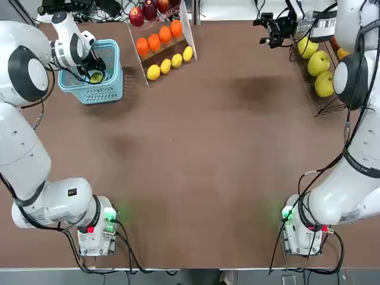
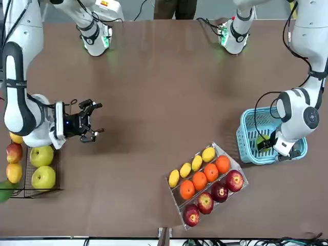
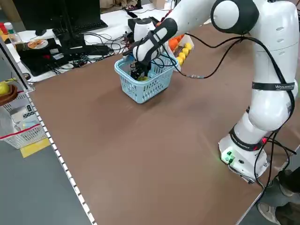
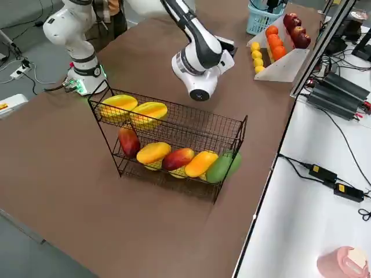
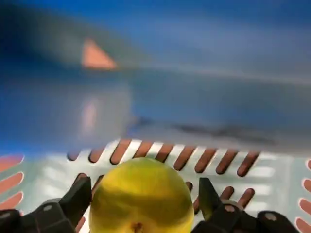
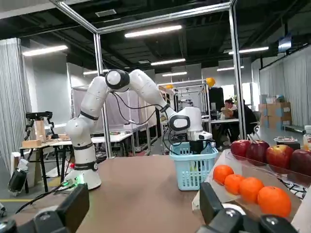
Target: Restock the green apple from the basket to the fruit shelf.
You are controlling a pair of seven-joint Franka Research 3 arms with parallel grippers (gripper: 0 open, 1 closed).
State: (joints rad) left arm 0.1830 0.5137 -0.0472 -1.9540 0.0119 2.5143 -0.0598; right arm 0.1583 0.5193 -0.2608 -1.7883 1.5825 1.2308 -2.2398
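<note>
My left gripper (image 5: 141, 204) down inside the basket (image 1: 113, 83), fingers spread either side of the green apple (image 5: 142, 199), not clenched, my right gripper (image 2: 92, 122) released beside the fruit shelf (image 1: 323, 107), tabletop (image 1: 208, 154) between wide open

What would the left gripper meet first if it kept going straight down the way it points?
The small round yellow-green apple on the light blue lattice plastic basket's floor: the left gripper points down, jaws on either side of it. Contact unclear.

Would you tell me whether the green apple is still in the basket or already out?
In: the green apple lies on the floor of the basket, between the left gripper's fingers.
</note>
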